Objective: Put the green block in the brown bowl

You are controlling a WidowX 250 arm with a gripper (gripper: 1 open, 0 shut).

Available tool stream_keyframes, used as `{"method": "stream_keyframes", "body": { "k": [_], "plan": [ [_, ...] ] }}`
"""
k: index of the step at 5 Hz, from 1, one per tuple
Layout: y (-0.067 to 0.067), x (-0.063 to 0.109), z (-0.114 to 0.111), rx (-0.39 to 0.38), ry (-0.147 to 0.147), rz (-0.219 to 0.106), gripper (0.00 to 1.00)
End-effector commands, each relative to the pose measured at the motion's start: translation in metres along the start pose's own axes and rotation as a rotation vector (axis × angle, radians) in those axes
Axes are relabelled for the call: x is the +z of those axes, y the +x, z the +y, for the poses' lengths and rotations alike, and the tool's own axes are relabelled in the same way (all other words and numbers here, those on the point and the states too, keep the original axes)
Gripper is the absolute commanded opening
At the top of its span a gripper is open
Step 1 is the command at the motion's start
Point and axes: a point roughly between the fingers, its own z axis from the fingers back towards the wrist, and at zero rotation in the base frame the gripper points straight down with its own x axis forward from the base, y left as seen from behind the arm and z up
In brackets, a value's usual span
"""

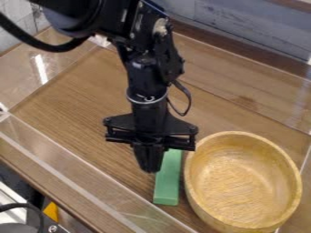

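Observation:
The green block [169,179] lies flat on the wooden table, just left of the brown bowl [249,181] and close to its rim. My gripper [149,165] points straight down with its jaws shut. Its tip stands at the block's far left side and hides part of that edge. I cannot tell whether the tip touches the block. I see nothing held between the fingers. The bowl is empty.
A clear plastic wall [73,173] runs along the table's front and left edges, and another stands at the right [304,164]. Black cables [49,41] hang from the arm at the upper left. Bare wooden tabletop [85,100] lies left of the arm.

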Motion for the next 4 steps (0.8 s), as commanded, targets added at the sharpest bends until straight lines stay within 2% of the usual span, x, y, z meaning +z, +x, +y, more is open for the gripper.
{"method": "stream_keyframes", "body": {
  "k": [1, 2, 4],
  "plan": [
    [0.007, 0.009, -0.003, -0.003, -0.014, -0.052, 1.0],
    [0.007, 0.009, -0.002, -0.006, -0.01, -0.06, 1.0],
    [0.006, -0.004, -0.01, 0.017, -0.013, -0.054, 1.0]
  ]
}}
